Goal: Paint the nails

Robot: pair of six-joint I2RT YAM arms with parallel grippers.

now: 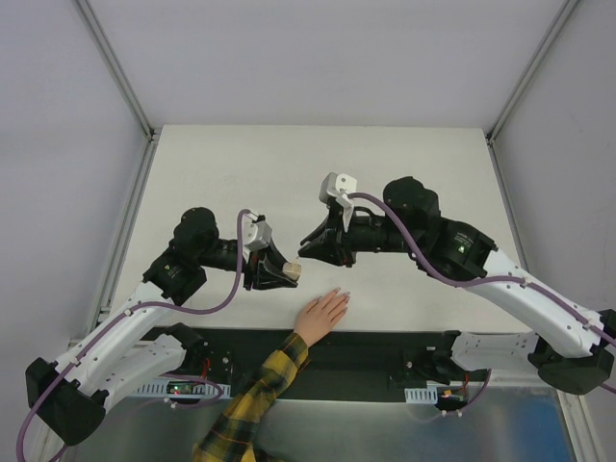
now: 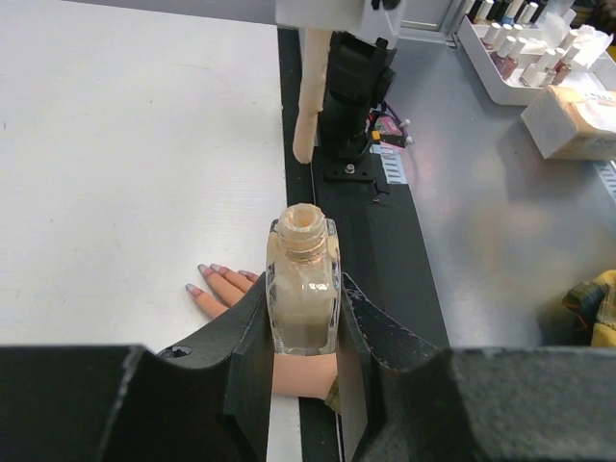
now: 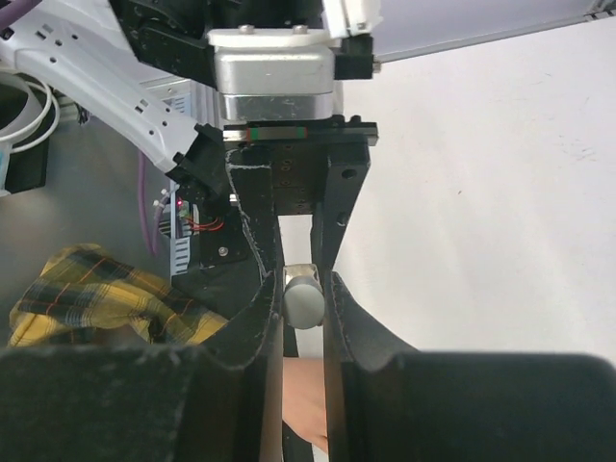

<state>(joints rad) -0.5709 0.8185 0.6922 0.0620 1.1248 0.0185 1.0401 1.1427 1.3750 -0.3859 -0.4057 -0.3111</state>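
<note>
A light-skinned hand (image 1: 322, 313) with a yellow-and-black plaid sleeve (image 1: 260, 395) lies flat at the table's near edge, fingers spread toward the far right. Its pale pinkish-lilac nails (image 2: 204, 270) show in the left wrist view, below and left of the bottle. My left gripper (image 1: 282, 274) is shut on a small open beige polish bottle (image 2: 303, 322), held just left of the hand. My right gripper (image 1: 310, 240) is shut on the bottle's grey-white cap (image 3: 304, 303), above the hand (image 3: 303, 399). The brush is coated in beige polish and points down.
In the left wrist view, a white tray of several polish bottles (image 2: 520, 48) and a small box (image 2: 577, 115) stand on the grey bench beyond the table edge. A black strip (image 1: 385, 346) runs along the table's near edge under the wrist.
</note>
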